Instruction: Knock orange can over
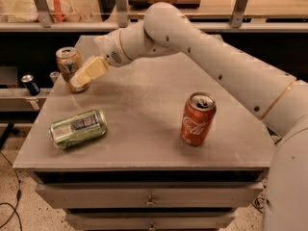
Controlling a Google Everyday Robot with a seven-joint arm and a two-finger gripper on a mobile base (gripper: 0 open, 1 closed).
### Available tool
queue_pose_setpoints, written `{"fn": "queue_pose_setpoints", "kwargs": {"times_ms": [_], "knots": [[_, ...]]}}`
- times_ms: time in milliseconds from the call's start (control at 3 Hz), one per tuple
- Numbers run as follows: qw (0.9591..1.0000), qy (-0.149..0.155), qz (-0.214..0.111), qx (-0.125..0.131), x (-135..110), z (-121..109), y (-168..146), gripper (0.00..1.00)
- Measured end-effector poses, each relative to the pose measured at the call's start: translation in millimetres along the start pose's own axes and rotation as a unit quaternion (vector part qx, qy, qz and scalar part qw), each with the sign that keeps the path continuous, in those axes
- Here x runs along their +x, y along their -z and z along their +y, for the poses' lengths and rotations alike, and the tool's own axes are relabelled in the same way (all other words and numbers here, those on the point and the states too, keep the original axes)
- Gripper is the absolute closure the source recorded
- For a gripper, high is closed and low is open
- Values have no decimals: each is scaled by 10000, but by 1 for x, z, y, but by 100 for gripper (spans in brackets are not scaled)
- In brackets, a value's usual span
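Note:
The orange can (66, 62), copper-coloured with a silver top, stands upright near the table's far left edge. My gripper (83, 79) reaches in from the right on the white arm. Its near cream finger is in front of the can and covers the can's lower part.
A green can (78, 128) lies on its side at the front left of the grey table (144, 109). A red Coca-Cola can (198, 118) stands upright at the front right. A small blue can (31, 83) sits on a lower ledge left of the table. A shelf runs behind.

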State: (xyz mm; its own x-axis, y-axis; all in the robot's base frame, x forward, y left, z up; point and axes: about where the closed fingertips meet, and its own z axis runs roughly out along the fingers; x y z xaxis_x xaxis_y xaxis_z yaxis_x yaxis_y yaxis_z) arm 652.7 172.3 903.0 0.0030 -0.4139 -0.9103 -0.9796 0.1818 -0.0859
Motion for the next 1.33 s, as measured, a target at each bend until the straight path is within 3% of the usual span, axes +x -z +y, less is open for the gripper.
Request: {"fn": "queue_pose_setpoints", "kwargs": {"times_ms": [333,1333], "knots": [[9997,47,-226,-63,-2,2,-11,0],[9989,106,-429,-180,-3,4,-22,0]]}}
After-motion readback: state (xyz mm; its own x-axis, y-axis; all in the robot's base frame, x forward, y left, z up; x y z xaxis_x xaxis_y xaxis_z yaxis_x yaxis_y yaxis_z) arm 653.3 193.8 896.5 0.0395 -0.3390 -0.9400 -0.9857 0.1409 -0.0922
